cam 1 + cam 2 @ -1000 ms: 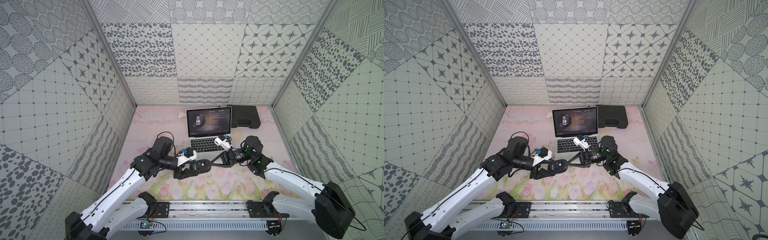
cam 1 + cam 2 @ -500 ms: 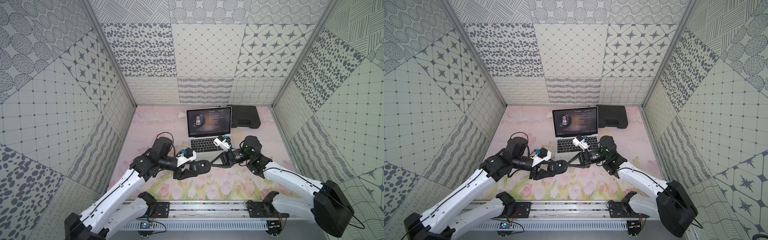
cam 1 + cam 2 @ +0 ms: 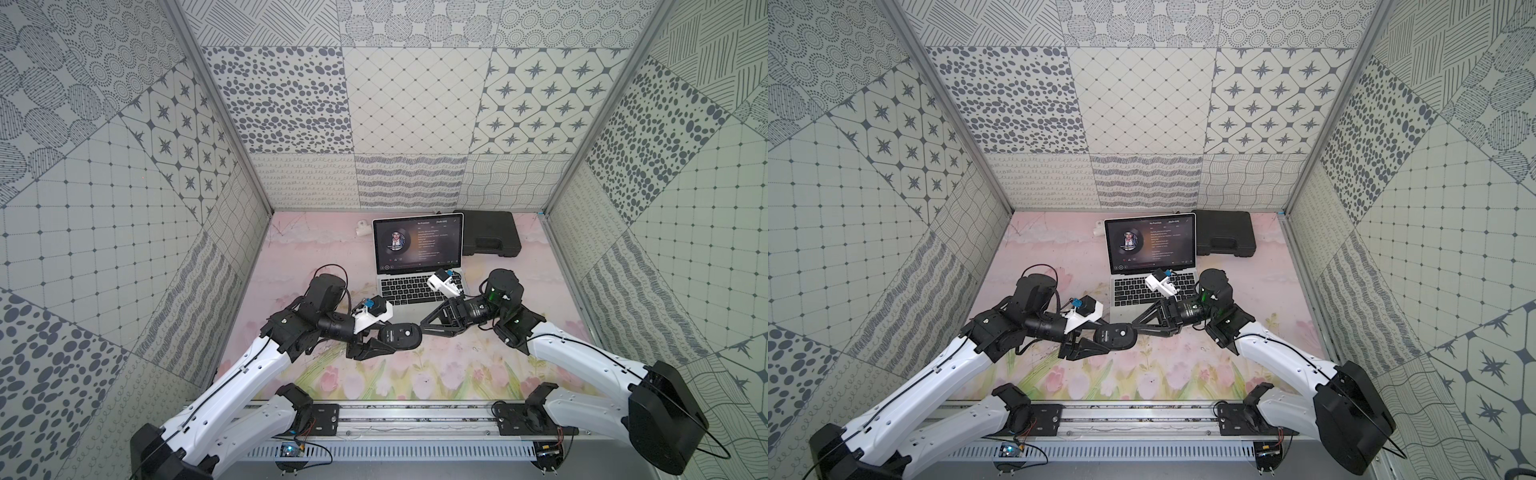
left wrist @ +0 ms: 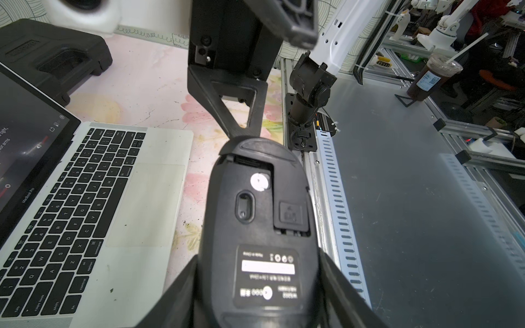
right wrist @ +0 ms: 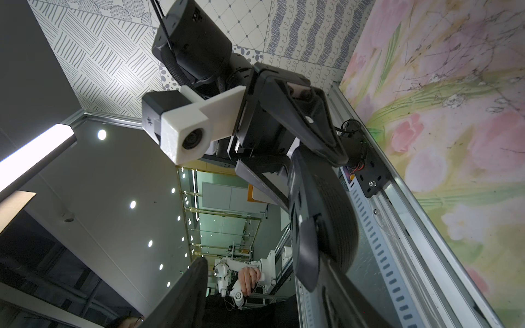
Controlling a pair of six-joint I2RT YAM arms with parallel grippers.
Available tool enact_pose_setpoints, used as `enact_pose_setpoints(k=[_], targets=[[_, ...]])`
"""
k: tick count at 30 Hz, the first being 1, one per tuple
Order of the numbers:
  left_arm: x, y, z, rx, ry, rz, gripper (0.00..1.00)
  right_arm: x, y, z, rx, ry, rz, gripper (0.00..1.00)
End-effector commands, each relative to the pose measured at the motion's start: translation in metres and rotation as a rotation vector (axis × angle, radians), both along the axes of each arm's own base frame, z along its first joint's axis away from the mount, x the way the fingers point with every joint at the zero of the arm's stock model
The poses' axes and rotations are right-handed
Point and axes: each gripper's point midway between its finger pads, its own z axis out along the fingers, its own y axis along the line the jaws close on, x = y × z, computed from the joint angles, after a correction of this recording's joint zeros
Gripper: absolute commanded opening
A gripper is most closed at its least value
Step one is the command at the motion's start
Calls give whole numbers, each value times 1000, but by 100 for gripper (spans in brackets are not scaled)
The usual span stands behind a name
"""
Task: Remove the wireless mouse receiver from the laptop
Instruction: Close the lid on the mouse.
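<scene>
The left tool [image 4: 258, 255] grips a black oval computer mouse [image 4: 255, 204] underside-up, beside the slim silver laptop [image 4: 159, 176]. The right tool [image 5: 252, 255] is open, jaws apart at the mouse's end.

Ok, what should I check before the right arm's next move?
1. Left tool holds the computer mouse, underside up: ok.
2. Right tool jaws open: ok.
3. Right tool clear of the mouse: cannot tell; one fingertip sits at its end.
4. Wireless mouse receiver out of the laptop: cannot tell; not seen in any view.
5. Black case behind the laptop, clear of both arms: ok.
</scene>
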Motion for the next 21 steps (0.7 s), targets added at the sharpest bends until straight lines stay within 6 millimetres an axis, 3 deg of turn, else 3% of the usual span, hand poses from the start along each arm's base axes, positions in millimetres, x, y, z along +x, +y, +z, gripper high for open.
enact_pose_setpoints(k=[1, 7, 21], targets=[[1, -4, 17, -74, -24, -36, 0, 0, 1, 10, 9, -33, -5, 72], [0, -4, 16, -71, -21, -36, 0, 1, 0, 13, 9, -40, -13, 81], [6, -4, 9, -39, 0, -8, 0, 6, -2, 17, -35, -51, -46, 87]])
